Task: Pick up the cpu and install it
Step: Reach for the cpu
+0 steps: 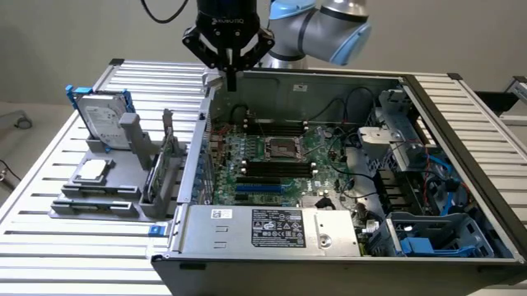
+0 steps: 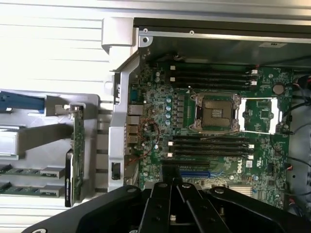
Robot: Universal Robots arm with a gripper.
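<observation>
The cpu [image 1: 92,169], a small flat square chip with a silvery top, lies on a grey holder [image 1: 111,198] on the table at the exterior view's left. My gripper [image 1: 231,83] hangs high over the back left corner of the open computer case [image 1: 329,80], well apart from the cpu. Its fingers are shut together with nothing between them. The cpu socket [image 1: 282,148] on the green motherboard stands open and empty, with its metal frame lifted. In the wrist view the socket [image 2: 214,114] sits beyond my shut gripper [image 2: 172,183].
A silver hard drive [image 1: 105,117] with a blue bracket stands upright behind the cpu. An upright card [image 1: 169,154] stands between holder and case wall. Black memory slots [image 1: 276,168] flank the socket. Cables, a drive cage [image 1: 395,142] and the power supply [image 1: 272,228] crowd the case.
</observation>
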